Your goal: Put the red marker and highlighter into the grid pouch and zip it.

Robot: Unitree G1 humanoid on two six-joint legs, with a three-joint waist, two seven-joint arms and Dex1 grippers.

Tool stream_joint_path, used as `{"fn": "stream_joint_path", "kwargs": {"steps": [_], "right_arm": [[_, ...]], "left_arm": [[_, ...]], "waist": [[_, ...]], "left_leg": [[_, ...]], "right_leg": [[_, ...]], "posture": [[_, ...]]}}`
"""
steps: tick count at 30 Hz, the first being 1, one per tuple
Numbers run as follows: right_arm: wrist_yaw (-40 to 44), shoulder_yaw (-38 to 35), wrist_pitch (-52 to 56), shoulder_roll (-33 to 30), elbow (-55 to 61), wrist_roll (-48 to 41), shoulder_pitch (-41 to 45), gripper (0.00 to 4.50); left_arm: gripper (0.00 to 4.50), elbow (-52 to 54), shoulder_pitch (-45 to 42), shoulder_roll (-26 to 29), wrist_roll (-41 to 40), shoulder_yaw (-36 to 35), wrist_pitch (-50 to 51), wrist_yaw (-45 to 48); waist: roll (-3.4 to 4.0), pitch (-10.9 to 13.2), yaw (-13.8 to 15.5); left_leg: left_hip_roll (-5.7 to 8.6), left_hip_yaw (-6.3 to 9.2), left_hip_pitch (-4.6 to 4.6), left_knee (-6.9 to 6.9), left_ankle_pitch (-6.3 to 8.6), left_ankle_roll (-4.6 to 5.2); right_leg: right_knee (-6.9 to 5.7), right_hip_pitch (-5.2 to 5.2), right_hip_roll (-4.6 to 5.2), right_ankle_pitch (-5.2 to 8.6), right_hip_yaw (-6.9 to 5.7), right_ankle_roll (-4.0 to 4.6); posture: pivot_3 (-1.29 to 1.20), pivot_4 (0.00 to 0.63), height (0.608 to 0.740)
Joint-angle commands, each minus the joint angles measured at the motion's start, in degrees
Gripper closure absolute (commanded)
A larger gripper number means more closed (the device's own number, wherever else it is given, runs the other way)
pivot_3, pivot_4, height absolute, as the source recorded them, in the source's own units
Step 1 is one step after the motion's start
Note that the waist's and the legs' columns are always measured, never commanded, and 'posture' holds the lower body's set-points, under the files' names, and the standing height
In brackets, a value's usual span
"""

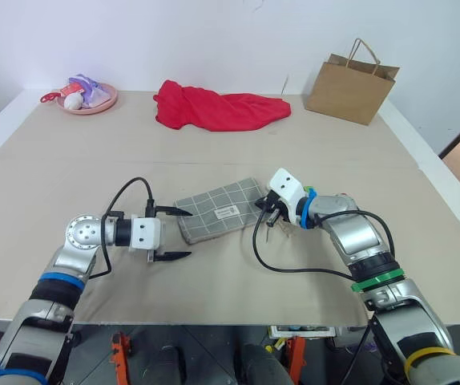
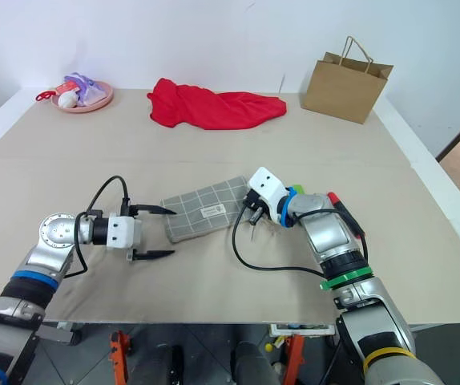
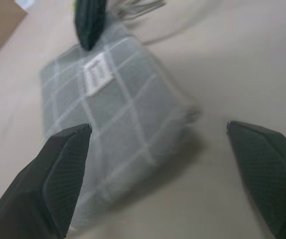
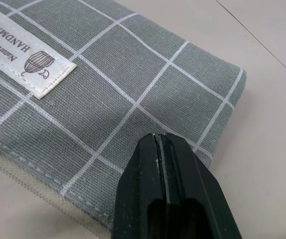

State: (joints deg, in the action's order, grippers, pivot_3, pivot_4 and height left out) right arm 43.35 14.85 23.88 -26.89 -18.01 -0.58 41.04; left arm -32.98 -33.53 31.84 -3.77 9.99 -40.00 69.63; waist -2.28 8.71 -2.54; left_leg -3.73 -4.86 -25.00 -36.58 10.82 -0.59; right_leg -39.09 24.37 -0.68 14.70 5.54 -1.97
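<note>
Two grippers flank the grid pouch: left gripper spread wide at its near-left end, right gripper pinched shut, empty, over its right end. Red marker lies loose on the right; packing and zipping apparently remain.

The grid pouch bears a white label reading "HANDMADE" (with "Natural Sty…" beneath).

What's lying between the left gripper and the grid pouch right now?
Nothing: in the left eye view, one finger of the open left gripper already overlaps the near end of the grid pouch; the left wrist view shows the same.
</note>
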Motion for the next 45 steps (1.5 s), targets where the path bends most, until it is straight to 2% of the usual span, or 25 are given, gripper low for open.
{"fn": "stream_joint_path", "kwargs": {"steps": [1,13,22,23,25,26,27,28,29,30,31,33,35,40,41,42,45], "right_arm": [[-0.3,-1.2,-0.7,0.2,0.4,0.5,0.8,4.41],[-0.7,-1.4,0.0,0.4,1.0,0.5,-0.1,4.41],[-0.9,-1.5,0.4,0.3,1.3,0.3,-0.6,4.41],[-0.9,-1.5,0.3,0.3,1.3,0.3,-0.6,4.5],[-0.9,-1.5,0.3,0.4,1.2,0.4,-0.5,4.5],[-0.9,-1.5,0.3,0.4,1.1,0.4,-0.5,4.5],[-0.9,-1.5,0.2,0.5,0.9,0.4,-0.3,4.5],[-0.9,-1.4,0.2,0.5,0.8,0.4,-0.3,4.5],[-0.9,-1.4,0.1,0.6,0.7,0.4,-0.2,4.5],[-0.9,-1.4,0.1,0.6,0.6,0.4,-0.2,4.5],[-0.9,-1.4,0.1,0.7,0.6,0.4,-0.2,4.5],[-0.9,-1.4,0.1,0.7,0.6,0.4,-0.2,4.5],[-0.8,-1.4,0.2,0.7,0.7,0.3,-0.3,4.5],[-0.4,-2.7,3.4,0.6,0.8,-1.1,-0.2,4.5],[-0.6,-3.5,4.5,0.8,0.8,-1.8,-0.1,4.0],[-0.4,-4.1,5.3,0.8,0.9,-2.4,0.1,3.85],[0.5,-7.7,9.1,1.4,3.2,-6.6,1.0,2.62]], "left_arm": [[0.0,-2.5,-2.1,-2.0,1.1,1.5,-4.0,-1.0],[0.0,-11.7,-7.5,-4.4,7.8,3.9,-10.4,-7.9],[0.0,-11.7,-7.8,-4.9,7.8,4.4,-10.8,-9.6],[0.5,-11.6,-7.8,-4.9,7.9,4.5,-10.9,-9.7],[0.97,-11.4,-7.9,-4.8,7.7,4.5,-10.9,-9.6],[1.63,-11.1,-7.9,-4.9,7.2,4.5,-10.6,-9.5],[2.06,-10.7,-7.9,-4.9,6.8,4.5,-10.4,-9.4],[2.16,-10.3,-7.8,-4.9,6.5,4.5,-10.3,-9.3],[2.59,-10.0,-7.7,-4.9,6.3,4.5,-9.9,-9.2],[2.59,-9.8,-7.7,-5.0,6.2,4.5,-9.7,-9.2],[3.28,-9.8,-7.6,-4.9,6.2,4.6,-9.6,-9.2],[3.64,-9.6,-7.4,-4.8,6.3,4.6,-9.3,-9.1],[4.45,-9.4,-7.2,-4.5,6.9,4.6,-9.3,-9.8],[4.45,-8.3,-7.7,-4.6,7.5,4.1,-8.4,-12.1],[4.5,-8.1,-7.6,-4.6,7.5,4.2,-8.2,-12.3],[4.5,-7.8,-7.5,-4.5,7.5,4.2,-8.0,-12.4],[4.5,-6.6,-6.5,-4.8,6.5,3.8,-6.1,-12.8]], "waist": [[0.0,0.0,0.0],[0.03,0.0,0.0],[0.08,-0.1,0.0],[0.08,0.0,0.0],[0.08,0.0,0.0],[0.08,0.0,0.0],[0.08,0.0,0.0],[0.08,0.0,0.0],[0.09,0.0,0.0],[0.09,0.0,0.0],[0.09,0.0,0.0],[0.09,0.0,0.0],[0.09,0.0,0.0],[0.08,0.0,0.0],[0.08,0.0,0.0],[0.08,0.0,0.0],[0.09,0.0,0.0]], "left_leg": [[0.01,-0.01,0.0,0.0,0.0,0.0],[0.02,0.03,0.01,-0.04,0.0,0.01],[0.02,0.04,0.02,-0.05,-0.01,0.01],[0.02,0.04,0.02,-0.05,-0.01,0.01],[0.02,0.04,0.02,-0.05,-0.01,0.01],[0.02,0.04,0.02,-0.04,-0.01,0.01],[0.02,0.04,0.02,-0.04,-0.01,0.01],[0.02,0.04,0.02,-0.04,-0.01,0.01],[0.02,0.05,0.02,-0.03,-0.01,0.01],[0.02,0.05,0.02,-0.03,-0.01,0.01],[0.02,0.05,0.01,-0.03,-0.01,0.01],[0.02,0.05,0.02,-0.03,-0.01,0.01],[0.02,0.04,0.02,-0.03,-0.01,0.01],[0.02,0.06,0.01,-0.03,-0.01,0.01],[0.02,0.05,0.01,-0.03,-0.01,0.01],[0.03,0.05,0.01,-0.03,-0.01,0.01],[0.03,0.05,0.0,-0.04,-0.01,0.01]], "right_leg": [[0.0,0.0,0.0,0.0,0.02,0.0],[-0.02,-0.04,-0.01,-0.03,0.01,-0.05],[-0.02,-0.05,-0.01,-0.04,-0.01,-0.04],[-0.02,-0.05,-0.01,-0.04,-0.01,-0.04],[-0.02,-0.05,-0.01,-0.04,0.0,-0.05],[-0.02,-0.05,-0.01,-0.04,-0.01,-0.05],[-0.02,-0.05,-0.01,-0.04,-0.01,-0.05],[-0.02,-0.05,-0.01,-0.04,-0.01,-0.05],[-0.02,-0.05,-0.01,-0.04,-0.01,-0.05],[-0.02,-0.04,-0.02,-0.04,-0.01,-0.04],[-0.02,-0.04,-0.02,-0.04,-0.01,-0.05],[-0.02,-0.04,-0.01,-0.04,-0.01,-0.05],[-0.02,-0.04,-0.01,-0.04,-0.01,-0.05],[-0.02,-0.04,-0.01,-0.04,-0.02,-0.04],[-0.02,-0.04,-0.01,-0.04,-0.02,-0.04],[-0.02,-0.05,-0.01,-0.04,-0.01,-0.05],[-0.02,-0.05,0.0,-0.04,-0.01,-0.05]], "posture": [[0.0,0.15,0.74],[0.0,0.15,0.74],[0.0,0.15,0.74],[0.0,0.15,0.74],[0.0,0.15,0.74],[0.0,0.15,0.74],[0.0,0.15,0.74],[0.0,0.15,0.74],[0.0,0.15,0.74],[0.0,0.15,0.74],[0.0,0.15,0.74],[0.0,0.15,0.74],[0.0,0.15,0.74],[0.0,0.15,0.74],[0.0,0.15,0.74],[0.0,0.15,0.74],[0.0,0.15,0.74]]}}
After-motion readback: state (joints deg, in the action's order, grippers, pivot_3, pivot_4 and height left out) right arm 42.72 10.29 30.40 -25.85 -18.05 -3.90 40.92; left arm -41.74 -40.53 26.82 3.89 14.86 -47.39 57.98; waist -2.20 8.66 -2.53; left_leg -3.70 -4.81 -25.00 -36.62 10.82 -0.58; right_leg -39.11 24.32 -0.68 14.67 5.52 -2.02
